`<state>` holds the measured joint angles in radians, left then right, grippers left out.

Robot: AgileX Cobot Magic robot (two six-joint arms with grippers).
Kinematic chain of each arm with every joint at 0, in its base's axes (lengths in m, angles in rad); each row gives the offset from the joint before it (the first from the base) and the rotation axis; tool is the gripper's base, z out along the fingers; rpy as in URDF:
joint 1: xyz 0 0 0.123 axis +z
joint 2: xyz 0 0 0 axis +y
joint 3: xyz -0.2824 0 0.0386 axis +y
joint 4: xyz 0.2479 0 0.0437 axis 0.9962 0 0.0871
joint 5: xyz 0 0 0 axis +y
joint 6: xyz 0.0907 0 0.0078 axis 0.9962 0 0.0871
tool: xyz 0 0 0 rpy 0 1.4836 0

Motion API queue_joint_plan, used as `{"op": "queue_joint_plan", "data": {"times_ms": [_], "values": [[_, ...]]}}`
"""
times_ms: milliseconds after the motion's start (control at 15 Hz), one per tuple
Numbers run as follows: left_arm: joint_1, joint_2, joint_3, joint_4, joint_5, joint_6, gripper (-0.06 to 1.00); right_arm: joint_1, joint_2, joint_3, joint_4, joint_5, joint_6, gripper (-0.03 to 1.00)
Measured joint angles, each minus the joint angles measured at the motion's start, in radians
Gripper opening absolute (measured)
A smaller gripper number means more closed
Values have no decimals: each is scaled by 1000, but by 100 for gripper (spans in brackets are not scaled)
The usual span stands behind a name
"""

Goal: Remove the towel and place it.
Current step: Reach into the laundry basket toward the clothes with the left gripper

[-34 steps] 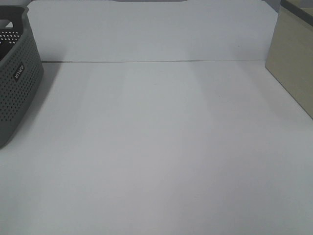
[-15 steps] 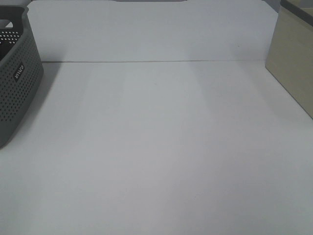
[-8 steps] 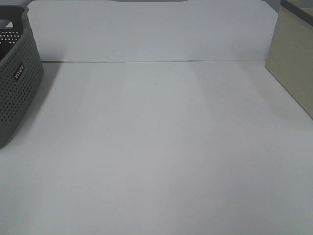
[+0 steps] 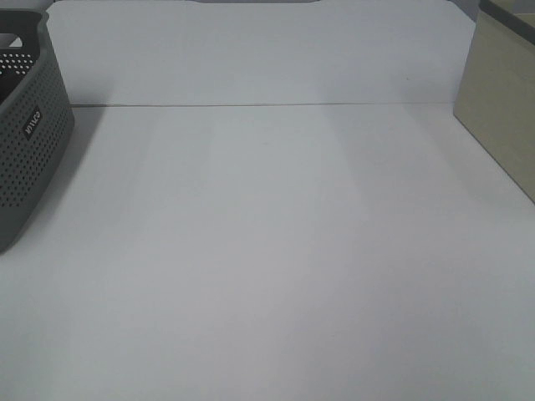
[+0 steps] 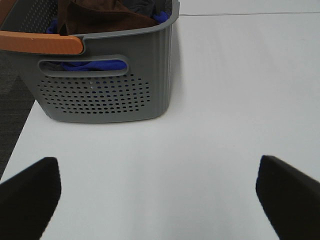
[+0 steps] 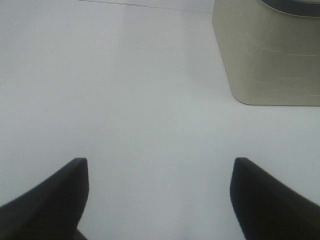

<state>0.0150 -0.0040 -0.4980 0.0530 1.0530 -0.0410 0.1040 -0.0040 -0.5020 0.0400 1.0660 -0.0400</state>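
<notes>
The large dark brown terry-cloth towel (image 5: 102, 14) lies bunched inside the grey perforated plastic basket (image 4: 27, 146), heaped above the rim beside a blue cloth (image 5: 92, 65) that shows through the handle slot. In the high view the basket sits at the left edge of the white table (image 4: 267, 259), cut off by the frame, and a beige box (image 4: 501, 109) stands at the far right edge. Between them runs a wide stretch of open tabletop, bounded at the back by the seam where a white backboard (image 4: 251, 58) rises.

The left gripper (image 5: 157, 172) hangs over the table facing the basket's end wall, well apart from it, its jaws spread wide and holding nothing. An orange handle (image 5: 40, 43) crosses the basket's rim, and the table's edge drops to dark floor (image 5: 11, 95) close beside the basket (little margin on that side). The right gripper (image 6: 160, 167) also has its jaws apart and holds nothing, over bare table with the beige box ahead of it.

Against the earlier high views, basket and box sit exactly where they were.
</notes>
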Motion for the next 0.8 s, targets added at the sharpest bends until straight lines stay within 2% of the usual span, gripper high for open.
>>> {"op": "queue_joint_plan", "data": {"times_ms": [533,667,800], "values": [[0,0,0,0,0,32,99,0,0,0,0,0,0,75],[0,44,-37,-20,30,138,99,0,0,0,0,0,0,75],[0,183,-162,-64,64,338,99,0,0,0,0,0,0,75]]}}
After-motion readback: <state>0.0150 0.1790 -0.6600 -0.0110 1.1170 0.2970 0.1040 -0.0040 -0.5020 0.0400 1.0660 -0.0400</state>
